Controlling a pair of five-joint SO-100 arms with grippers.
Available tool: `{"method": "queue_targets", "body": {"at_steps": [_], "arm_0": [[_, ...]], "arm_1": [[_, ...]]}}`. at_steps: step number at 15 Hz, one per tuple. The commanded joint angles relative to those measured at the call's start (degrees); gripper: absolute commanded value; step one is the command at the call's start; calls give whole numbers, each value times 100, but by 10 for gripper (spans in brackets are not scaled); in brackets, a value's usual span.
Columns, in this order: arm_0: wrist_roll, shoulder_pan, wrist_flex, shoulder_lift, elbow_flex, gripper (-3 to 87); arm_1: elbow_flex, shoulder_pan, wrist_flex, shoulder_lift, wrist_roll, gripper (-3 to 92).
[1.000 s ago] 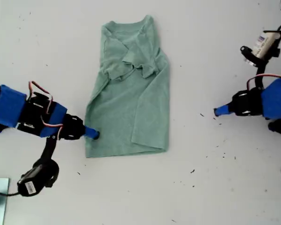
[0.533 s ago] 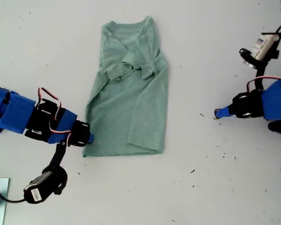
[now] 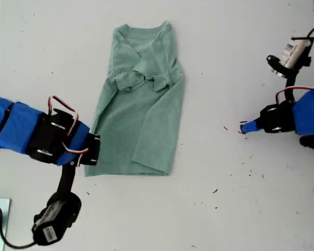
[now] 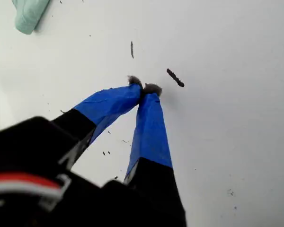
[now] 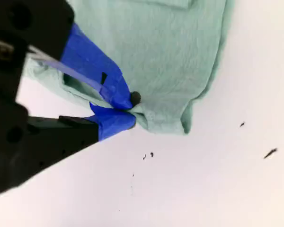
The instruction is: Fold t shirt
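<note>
The t shirt [image 3: 138,102] lay on the white table [image 3: 235,209], near the far edge in the exterior view, sleeves folded in, collar away from the camera. The second gripper [image 5: 125,109] was clenched on the shirt's hem corner, at the exterior view's left. The first gripper [image 4: 143,88] had its jaws closed on nothing, resting on the bare table at the exterior view's right, well apart from the shirt.

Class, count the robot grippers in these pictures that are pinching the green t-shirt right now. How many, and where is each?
1. My second gripper pinches the t shirt at its hem corner, on the exterior view's left. My first gripper, closed on nothing, rests on the bare table.
</note>
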Motion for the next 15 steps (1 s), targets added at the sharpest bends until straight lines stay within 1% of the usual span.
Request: {"method": "queue_targets", "body": {"at_steps": [1, 3, 6, 8, 9, 10, 12, 13, 14, 15], "arm_0": [[53, -202, 158, 861, -712, -2], [255, -325, 167, 826, -1151, -2], [334, -431, 123, 448, -1512, -2], [791, -694, -44, -114, -2180, -2], [1143, -861, -299, -686, -2584, -2], [1521, -967, -817, -1292, -2971, -2], [1916, -1204, -1670, -2479, -3489, -2], [2030, -1327, -1863, -3120, -3533, -2], [2162, -1441, -1951, -3797, -3709, 43], [2188, -1459, -1995, -4140, -3788, 271]], "arm_1": [[246, -18, 35, 70, -114, 19], [229, 26, 88, 70, -158, 19], [220, -185, 97, 70, 35, 19], [220, -220, 97, 70, 70, 19], [220, -220, 97, 70, 53, 19], [220, -229, 97, 70, 53, 19], [220, -431, 97, 70, 202, 19], [220, -554, 97, 70, 316, 19], [220, -650, 97, 70, 404, 19], [220, -686, 97, 70, 439, 19]]}}
